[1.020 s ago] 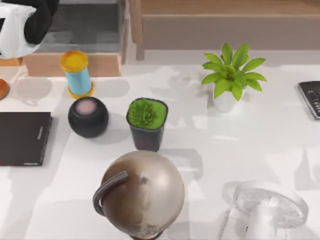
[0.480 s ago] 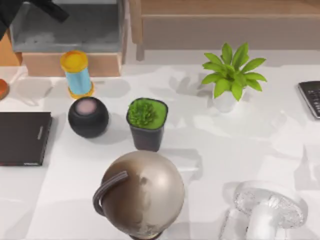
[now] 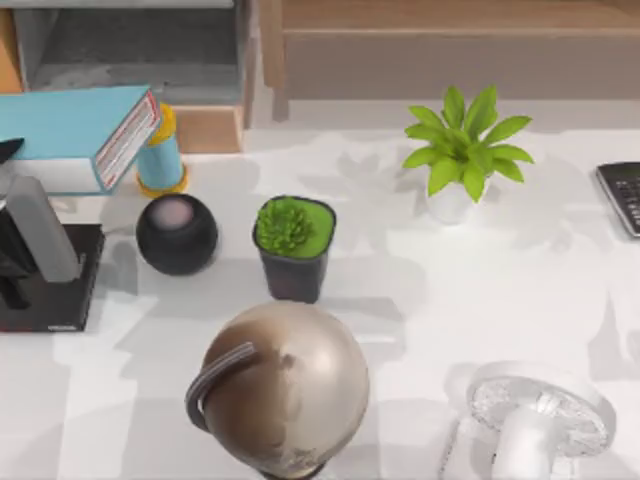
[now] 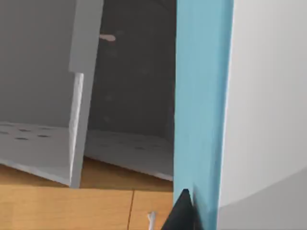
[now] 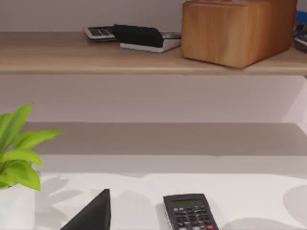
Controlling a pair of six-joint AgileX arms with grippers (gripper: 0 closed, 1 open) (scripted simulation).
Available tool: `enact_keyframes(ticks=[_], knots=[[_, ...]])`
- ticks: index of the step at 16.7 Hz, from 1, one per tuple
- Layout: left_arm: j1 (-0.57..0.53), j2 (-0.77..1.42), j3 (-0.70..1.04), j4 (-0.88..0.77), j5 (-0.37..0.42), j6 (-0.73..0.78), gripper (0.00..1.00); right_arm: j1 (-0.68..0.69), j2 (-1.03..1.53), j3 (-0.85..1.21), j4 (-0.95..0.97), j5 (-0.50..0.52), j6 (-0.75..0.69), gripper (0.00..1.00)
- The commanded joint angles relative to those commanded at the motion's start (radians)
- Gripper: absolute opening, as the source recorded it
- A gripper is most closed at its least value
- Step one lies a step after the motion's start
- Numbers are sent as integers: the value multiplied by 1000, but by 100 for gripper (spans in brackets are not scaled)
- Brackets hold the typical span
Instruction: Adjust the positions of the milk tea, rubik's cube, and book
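At the far left, the left gripper [image 3: 25,235] holds up the book [image 3: 70,135]; its grip is hidden, and the spine label [image 3: 128,135] is unreadable. The milk tea [image 3: 160,160] stands just behind.

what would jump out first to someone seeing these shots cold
Probably the big bronze globe at the front middle of the table. Next, the teal-blue book at the far left, partly hiding the milk tea, with the left arm just in front of it over a thin black book. The bright green leafy plant stands out towards the back right.
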Motion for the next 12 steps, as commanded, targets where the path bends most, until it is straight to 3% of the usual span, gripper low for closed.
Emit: enact_keyframes(ticks=[5,12], knots=[[163,118,-122,-15,-40,260,0,0,0,0,0,0,0,100],[180,140,-118,-19,-50,301,0,0,0,0,0,0,0,100]])
